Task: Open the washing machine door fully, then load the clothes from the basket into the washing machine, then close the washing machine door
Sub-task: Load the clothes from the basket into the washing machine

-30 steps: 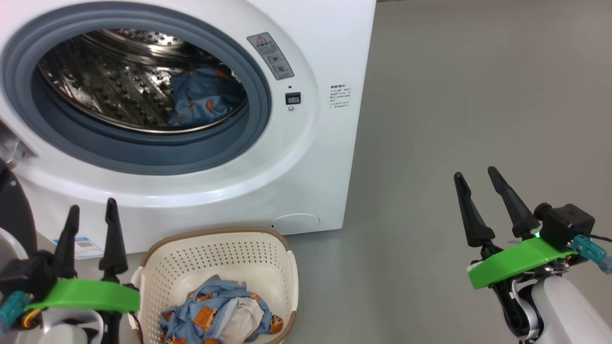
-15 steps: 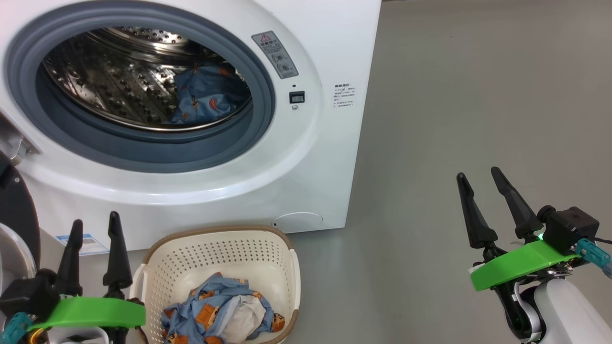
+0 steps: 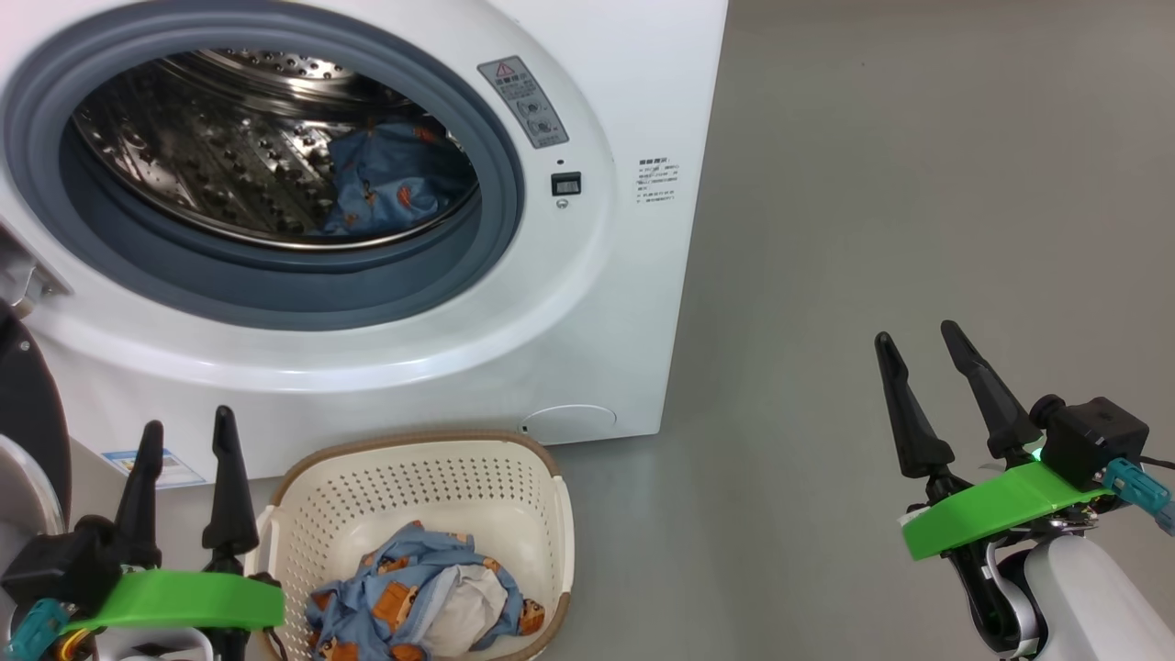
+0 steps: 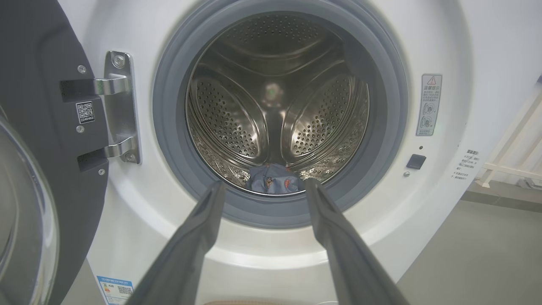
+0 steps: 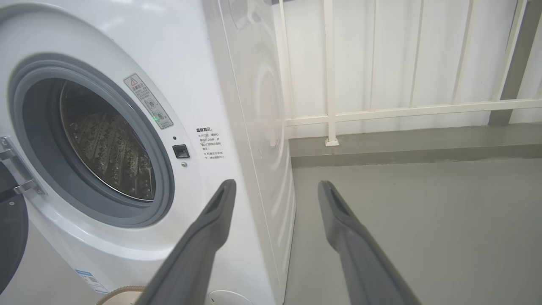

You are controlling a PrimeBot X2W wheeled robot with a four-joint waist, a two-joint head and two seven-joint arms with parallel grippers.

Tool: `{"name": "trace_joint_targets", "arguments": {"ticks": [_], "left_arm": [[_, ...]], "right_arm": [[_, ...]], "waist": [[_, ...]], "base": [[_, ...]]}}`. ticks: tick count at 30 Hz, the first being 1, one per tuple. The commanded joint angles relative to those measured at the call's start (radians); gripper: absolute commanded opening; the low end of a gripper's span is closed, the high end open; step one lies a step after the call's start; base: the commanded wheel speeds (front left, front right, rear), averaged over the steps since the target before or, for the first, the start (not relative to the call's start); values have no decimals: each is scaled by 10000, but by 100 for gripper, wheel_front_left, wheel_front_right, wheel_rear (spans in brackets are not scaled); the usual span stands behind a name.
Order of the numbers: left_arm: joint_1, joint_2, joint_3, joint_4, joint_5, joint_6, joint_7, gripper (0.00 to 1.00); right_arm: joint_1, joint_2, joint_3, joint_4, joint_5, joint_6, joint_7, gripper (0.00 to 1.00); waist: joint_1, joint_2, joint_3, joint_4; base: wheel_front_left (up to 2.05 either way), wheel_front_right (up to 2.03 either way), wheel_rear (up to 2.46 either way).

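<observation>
1. Head view, far left: the washing machine door (image 3: 32, 404) stands swung wide, just left of the left pincer (image 3: 187, 420); the left wrist view shows its dark inner face beside the hinge (image 4: 120, 106). The opening step looks done.
2. The left pincer has its fingers spread apart and holds nothing; it hangs low before the washing machine (image 3: 587, 303), pointing toward the drum (image 3: 211, 156).
3. Just right of that pincer sits the basket (image 3: 418, 482); the clothes (image 3: 413, 597) lie bunched at its bottom, below the fingertips and to their right. One printed garment (image 3: 390, 179) already lies in the drum, up ahead of the pincer.
4. The step in hand, as I read it, is fetching the next piece. To do it well, the left pincer should swing right, tip down over the heap clear of the brown rim, and close on a raised fold near the middle, so a whole piece lifts rather than a corner. Soft cloth may trail: carry it above the rim and the rubber ring (image 3: 275, 294) before pushing deep in.
5. Far right, the right pincer (image 3: 916, 332) is likewise spread wide and empty, well apart from the basket, above bare floor (image 3: 872, 184); it only needs to keep out of the path.
</observation>
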Motion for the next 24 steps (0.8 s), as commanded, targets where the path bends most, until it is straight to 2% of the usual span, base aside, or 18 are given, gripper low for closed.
{"name": "trace_joint_targets", "arguments": {"ticks": [1,24], "left_arm": [[-168,188,294,-264,107,-6,-53,100],[-312,219,21,140,114,-49,-38,100]], "right_arm": [[-89,-119,182,-252,-137,44,-92,100],[-155,-156,334,-118,-111,44,-92,100]], "waist": [[0,0,22,-9],[0,0,148,-29]], "base": [[0,0,0],[0,0,0]]}}
